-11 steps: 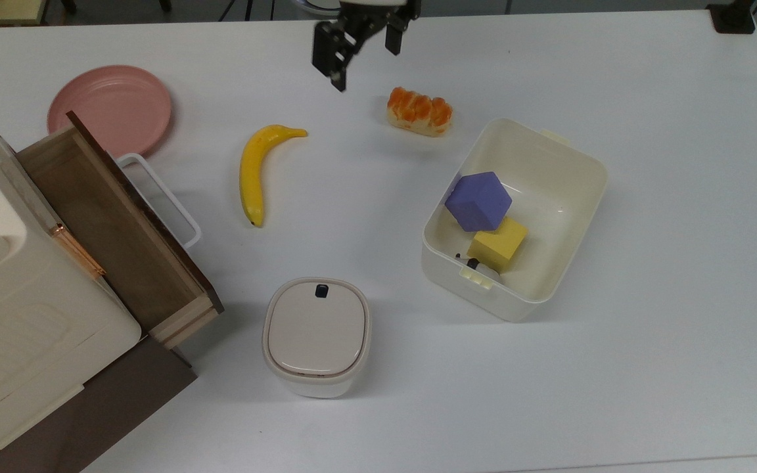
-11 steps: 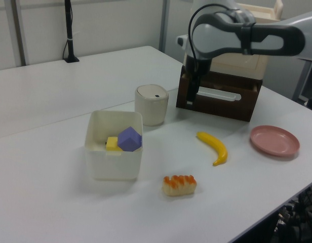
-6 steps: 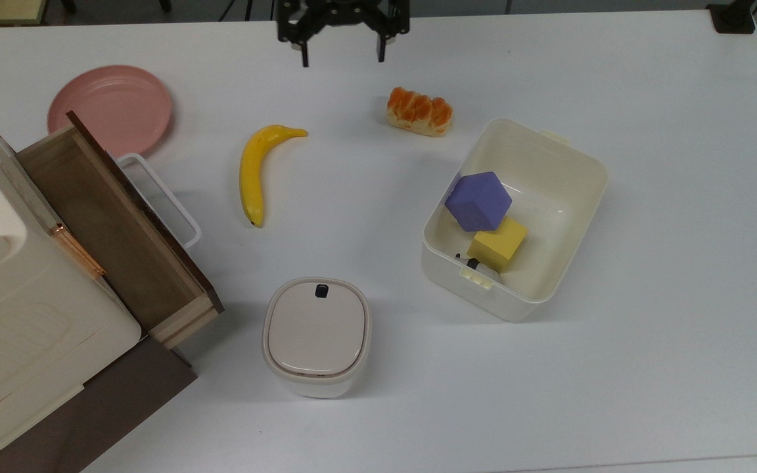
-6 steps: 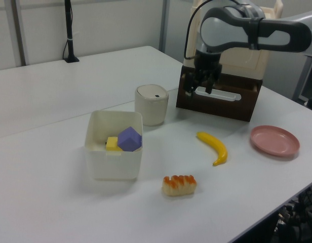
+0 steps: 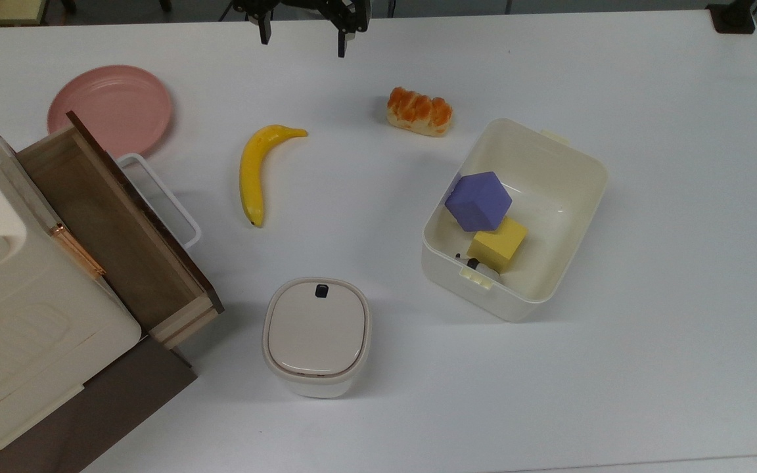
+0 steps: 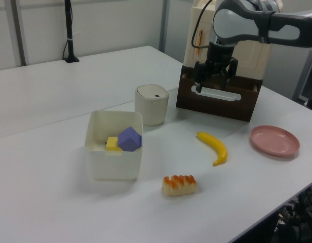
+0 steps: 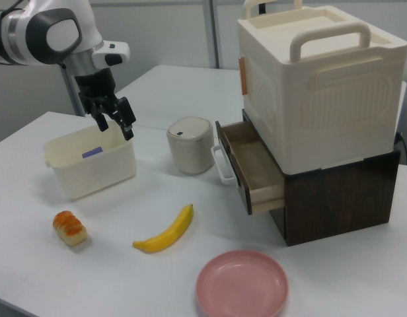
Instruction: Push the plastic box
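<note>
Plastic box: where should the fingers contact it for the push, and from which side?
Probably the plastic box is best pushed on a flat outer long wall, low down, with the gripper coming in from the top view's left through the bare table between banana and box. It is lidless, holds a purple block and yellow block, so a low contact should avoid tipping it.

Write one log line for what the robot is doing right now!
task: push the plastic box | hand: open, raised, apart from box | box: untouched, holds purple block and yellow block | stage: approach
</note>
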Controlling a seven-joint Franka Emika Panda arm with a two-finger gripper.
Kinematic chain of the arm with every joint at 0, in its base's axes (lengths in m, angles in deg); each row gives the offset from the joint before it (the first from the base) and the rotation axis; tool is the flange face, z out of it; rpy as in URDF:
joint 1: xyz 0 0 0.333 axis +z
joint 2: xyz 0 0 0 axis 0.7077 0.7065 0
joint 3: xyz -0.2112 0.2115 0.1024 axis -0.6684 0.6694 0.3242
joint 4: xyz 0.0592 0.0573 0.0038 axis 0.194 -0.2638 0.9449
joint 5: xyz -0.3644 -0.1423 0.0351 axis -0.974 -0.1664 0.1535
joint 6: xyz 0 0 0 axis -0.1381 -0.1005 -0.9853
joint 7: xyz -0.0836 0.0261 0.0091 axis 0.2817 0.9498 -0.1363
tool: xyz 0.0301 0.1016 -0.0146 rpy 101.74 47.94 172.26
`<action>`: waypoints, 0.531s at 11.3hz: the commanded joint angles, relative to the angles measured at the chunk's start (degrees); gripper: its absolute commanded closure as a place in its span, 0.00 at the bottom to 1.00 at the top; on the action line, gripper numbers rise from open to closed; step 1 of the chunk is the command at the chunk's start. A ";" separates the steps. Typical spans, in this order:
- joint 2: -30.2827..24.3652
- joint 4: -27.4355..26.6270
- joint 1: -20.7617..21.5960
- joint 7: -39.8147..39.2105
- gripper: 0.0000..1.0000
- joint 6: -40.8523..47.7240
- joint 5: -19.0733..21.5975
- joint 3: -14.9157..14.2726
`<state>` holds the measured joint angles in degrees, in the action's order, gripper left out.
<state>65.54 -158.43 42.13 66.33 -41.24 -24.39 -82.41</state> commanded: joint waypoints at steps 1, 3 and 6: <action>4.98 3.70 0.72 1.10 0.00 0.74 0.21 -0.91; 6.16 4.26 0.89 1.45 0.00 0.39 0.82 -1.09; 6.07 4.44 5.61 1.01 0.00 0.22 1.09 -6.86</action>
<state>71.85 -154.94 42.63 66.66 -41.27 -24.35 -83.65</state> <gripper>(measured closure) 0.000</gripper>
